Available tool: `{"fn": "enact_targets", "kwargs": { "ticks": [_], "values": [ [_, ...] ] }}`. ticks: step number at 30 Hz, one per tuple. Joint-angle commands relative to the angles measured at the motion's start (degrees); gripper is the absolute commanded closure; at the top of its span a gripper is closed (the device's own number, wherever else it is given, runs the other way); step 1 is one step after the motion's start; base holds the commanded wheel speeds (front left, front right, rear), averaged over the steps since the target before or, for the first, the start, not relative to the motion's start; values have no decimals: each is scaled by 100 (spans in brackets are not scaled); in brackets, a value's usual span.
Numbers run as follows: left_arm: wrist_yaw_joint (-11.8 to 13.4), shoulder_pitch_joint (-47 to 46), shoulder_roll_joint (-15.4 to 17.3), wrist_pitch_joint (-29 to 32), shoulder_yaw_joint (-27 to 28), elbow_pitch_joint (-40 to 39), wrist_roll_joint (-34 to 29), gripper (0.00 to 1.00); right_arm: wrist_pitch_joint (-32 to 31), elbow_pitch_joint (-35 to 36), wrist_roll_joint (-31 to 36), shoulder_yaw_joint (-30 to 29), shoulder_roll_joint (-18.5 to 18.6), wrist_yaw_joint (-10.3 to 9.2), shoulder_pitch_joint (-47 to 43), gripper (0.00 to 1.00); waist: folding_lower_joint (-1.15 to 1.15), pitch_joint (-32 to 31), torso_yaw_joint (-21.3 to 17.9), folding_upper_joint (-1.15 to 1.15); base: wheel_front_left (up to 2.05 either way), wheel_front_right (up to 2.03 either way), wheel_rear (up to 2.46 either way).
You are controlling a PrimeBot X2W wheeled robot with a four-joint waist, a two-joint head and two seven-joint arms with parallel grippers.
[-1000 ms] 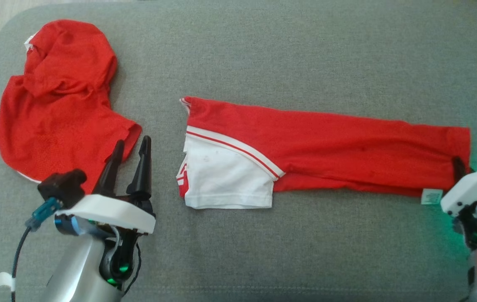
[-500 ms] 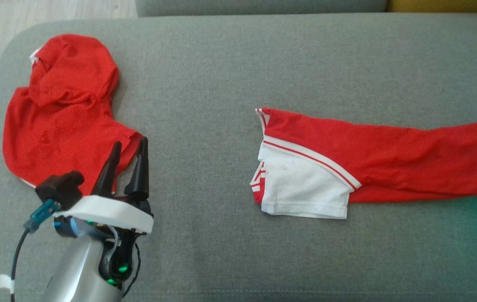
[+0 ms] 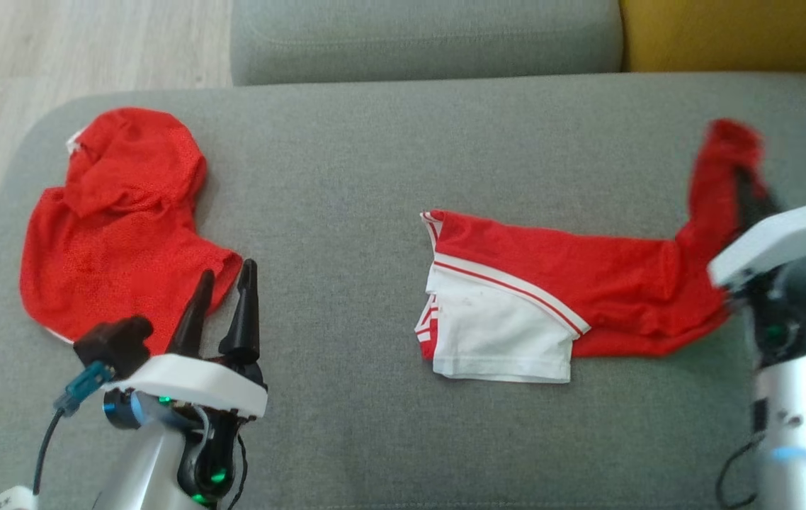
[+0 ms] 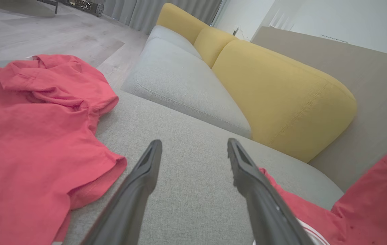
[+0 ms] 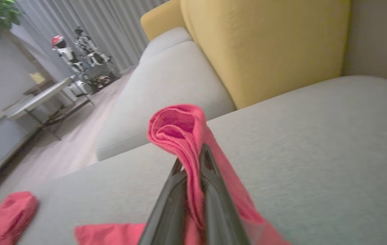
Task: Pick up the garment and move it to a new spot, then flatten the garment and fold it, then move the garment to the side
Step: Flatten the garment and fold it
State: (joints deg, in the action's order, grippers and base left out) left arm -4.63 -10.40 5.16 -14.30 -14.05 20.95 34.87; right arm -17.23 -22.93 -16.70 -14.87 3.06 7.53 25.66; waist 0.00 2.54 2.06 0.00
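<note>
The garment [image 3: 587,297], a long folded red piece with a white panel and striped trim, lies across the grey seat. Its right end stands lifted in a bunched red loop [image 5: 176,126]. My right gripper [image 3: 746,191] is shut on that end, the cloth pinched between its dark fingers [image 5: 210,190]. My left gripper [image 3: 226,276] rests open at the lower left with nothing between its fingers [image 4: 146,177]. It is beside the hem of a second crumpled red garment [image 3: 112,227]. The held garment's raised end also shows in the left wrist view [image 4: 367,204].
The work surface is a wide grey sofa seat [image 3: 375,177] with a rounded left corner. A grey cushion [image 3: 424,35] and a yellow cushion [image 3: 729,35] stand behind it. Wooden floor [image 3: 56,49] lies beyond the left edge.
The camera has shifted. My right gripper has dragged the garment to the right, away from the crumpled one, and raised its right end off the seat. The left gripper has stayed put.
</note>
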Motion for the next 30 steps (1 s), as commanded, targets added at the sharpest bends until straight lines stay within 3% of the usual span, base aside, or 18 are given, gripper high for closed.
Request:
{"fn": "enact_targets", "kwargs": {
  "ticks": [1,7,11,20,26,28,30],
  "values": [
    [-26,-125,37,-70,240,-159,-48,0,-32,315,-411,472,-15,-4,-45,100,0,-74,20,0,0,0,0],
    [-16,-68,28,-70,249,-170,-30,0,58,476,-1309,1461,-17,-4,-397,100,0,-106,60,0,0,0,0],
    [-16,-55,22,-70,232,-164,-27,0,484,314,-1875,2162,-17,-4,-471,100,0,-53,93,0,0,0,0],
    [-44,-170,-33,-63,109,-71,15,0,1785,-884,-3045,3871,-18,-4,-142,100,0,142,256,0,0,0,0],
    [-70,-244,-60,-65,53,36,33,0,2700,-1716,-3810,4701,-18,-4,363,100,0,250,361,0,0,0,0],
    [-80,-263,-64,-65,56,68,42,0,2895,-1900,-4185,4908,-18,-4,505,0,0,270,375,0,0,0,0],
    [-91,-267,-66,-66,66,103,46,0,3018,-1958,-4636,5126,-18,-4,626,0,0,272,374,0,0,0,0]
  ]
}}
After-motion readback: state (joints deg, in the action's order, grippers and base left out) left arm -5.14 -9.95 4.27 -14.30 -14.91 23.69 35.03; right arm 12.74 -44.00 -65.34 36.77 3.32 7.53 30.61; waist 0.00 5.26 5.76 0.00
